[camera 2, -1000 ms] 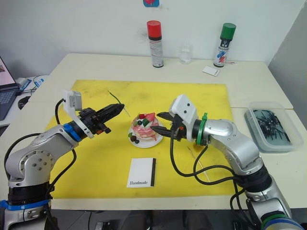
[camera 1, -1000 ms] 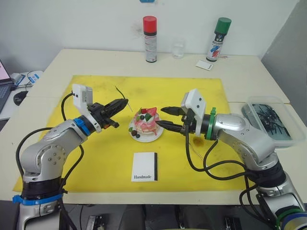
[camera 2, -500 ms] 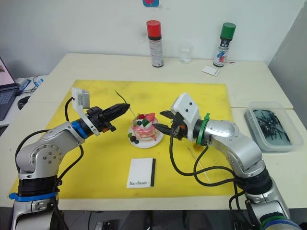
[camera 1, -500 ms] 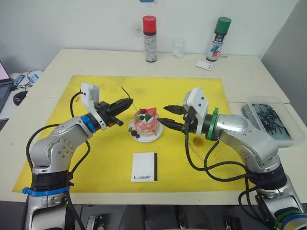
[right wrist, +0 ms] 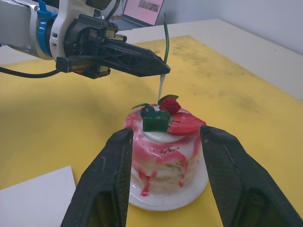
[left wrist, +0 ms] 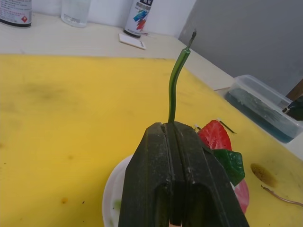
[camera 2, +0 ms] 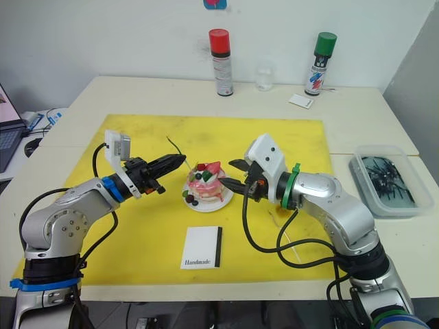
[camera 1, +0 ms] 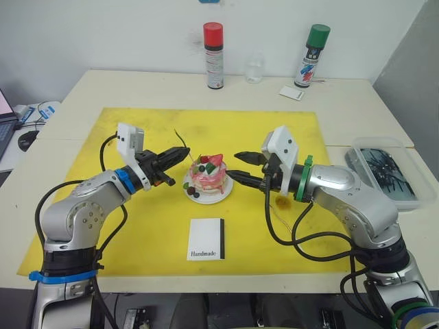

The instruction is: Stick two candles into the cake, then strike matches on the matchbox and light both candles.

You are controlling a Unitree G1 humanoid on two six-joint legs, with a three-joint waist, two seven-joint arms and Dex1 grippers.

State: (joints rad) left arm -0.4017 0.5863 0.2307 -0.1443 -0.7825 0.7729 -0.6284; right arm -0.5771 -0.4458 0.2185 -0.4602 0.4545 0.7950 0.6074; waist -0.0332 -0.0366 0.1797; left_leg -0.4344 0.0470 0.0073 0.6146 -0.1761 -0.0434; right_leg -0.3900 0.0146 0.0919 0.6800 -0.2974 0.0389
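Note:
The pink cake [camera 1: 208,174] with its strawberry sits on a small white plate [camera 1: 224,191] in the middle of the yellow mat [camera 1: 137,226]. My left gripper [camera 1: 186,152] hovers just left of the cake, shut on a thin green candle [left wrist: 172,87]. The candle's pale lower end [right wrist: 161,88] reaches down to the cake's top, near the back left. My right gripper [camera 1: 239,168] is open at the cake's right side, not touching. A second thin wavy stick [left wrist: 280,196], likely the other candle, lies on the mat under my right forearm. The white matchbox [camera 1: 207,238] lies in front of the cake. The matches are out of view.
At the table's back stand a red-capped spray can [camera 1: 215,56], a clear glass [camera 1: 255,69] and a green-capped spray can [camera 1: 313,56], with a small white card [camera 1: 291,93] beside it. A clear plastic tub [camera 1: 385,171] of dark bits sits at the right.
My left gripper has carried the candle to the right, closer to the cake. The right gripper has stayed open beside the cake, almost still.

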